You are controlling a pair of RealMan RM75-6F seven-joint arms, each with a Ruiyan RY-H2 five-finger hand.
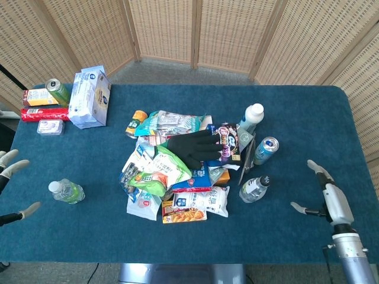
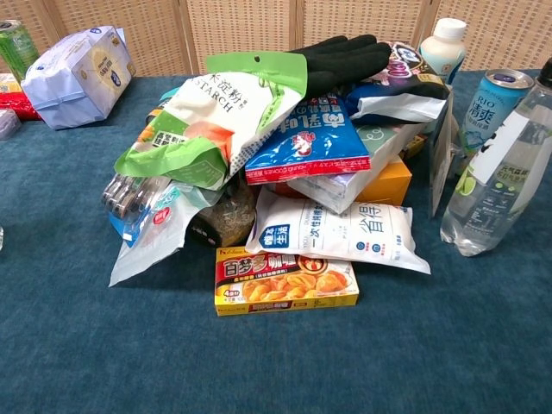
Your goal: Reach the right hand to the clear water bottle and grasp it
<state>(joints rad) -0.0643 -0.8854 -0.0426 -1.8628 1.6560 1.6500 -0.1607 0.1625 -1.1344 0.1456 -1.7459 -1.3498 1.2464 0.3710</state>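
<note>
The clear water bottle stands upright just right of the snack pile, near the can. It looks full, so heavy, and smooth plastic may slip; I'd wrap its labelled middle. My right robot hand hovers well apart, fingers spread, holding nothing.

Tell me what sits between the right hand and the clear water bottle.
Nothing: in the head view only bare blue tablecloth lies between the right hand and the clear water bottle.

"STARCH" is printed on the green-white bag; "RIO" on the blue can
</note>
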